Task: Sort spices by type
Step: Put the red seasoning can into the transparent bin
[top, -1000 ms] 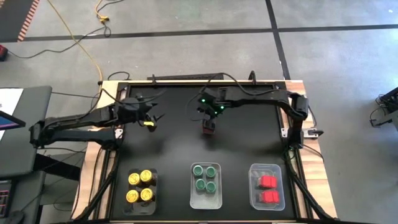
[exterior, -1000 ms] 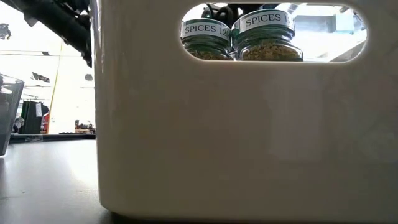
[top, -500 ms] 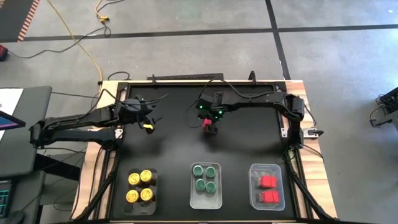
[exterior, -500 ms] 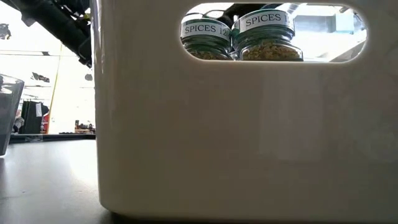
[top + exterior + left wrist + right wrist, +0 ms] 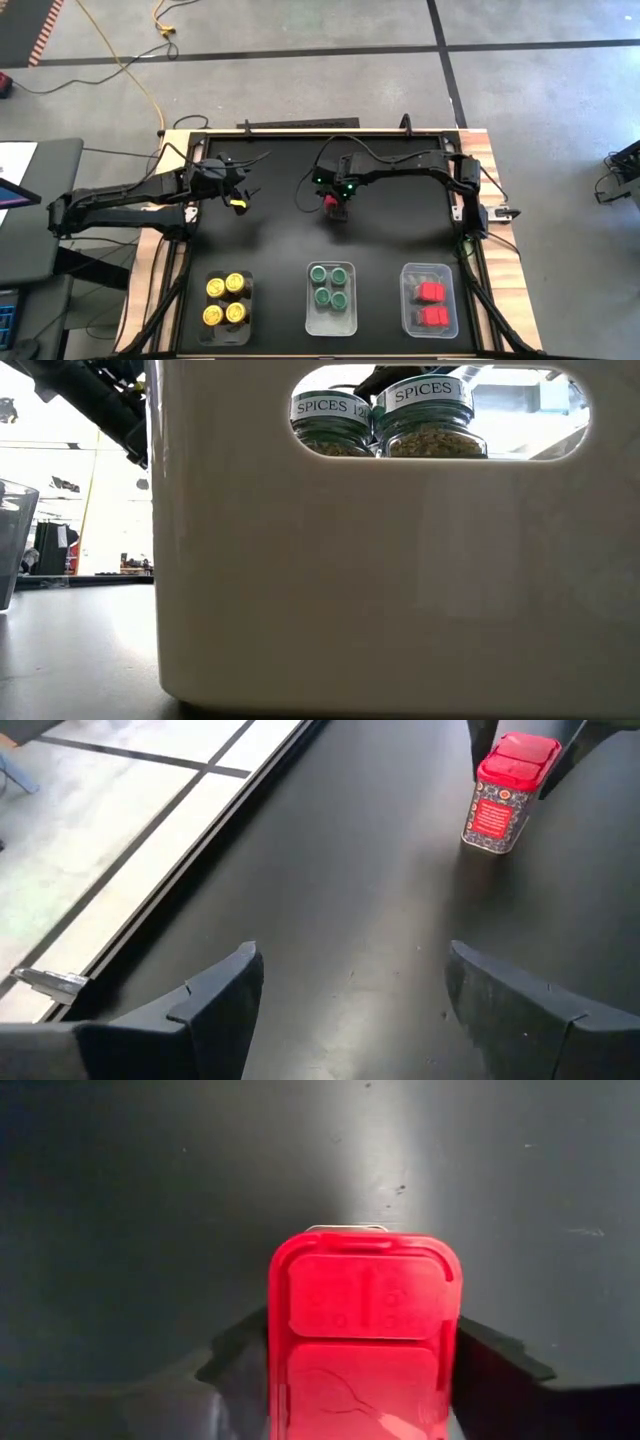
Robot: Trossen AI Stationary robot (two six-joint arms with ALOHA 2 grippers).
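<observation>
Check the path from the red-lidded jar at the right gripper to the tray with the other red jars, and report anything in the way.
Nothing visible blocks it. The red-lidded jar stands between the right gripper's jaws at mid-table. The black tabletop between it and the red jars' tray is bare; the green jars' tray sits off to the side.

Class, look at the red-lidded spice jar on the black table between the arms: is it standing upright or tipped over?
Upright: the dark spice jar with the square red lid stands on its base on the black table, lid on top.
</observation>
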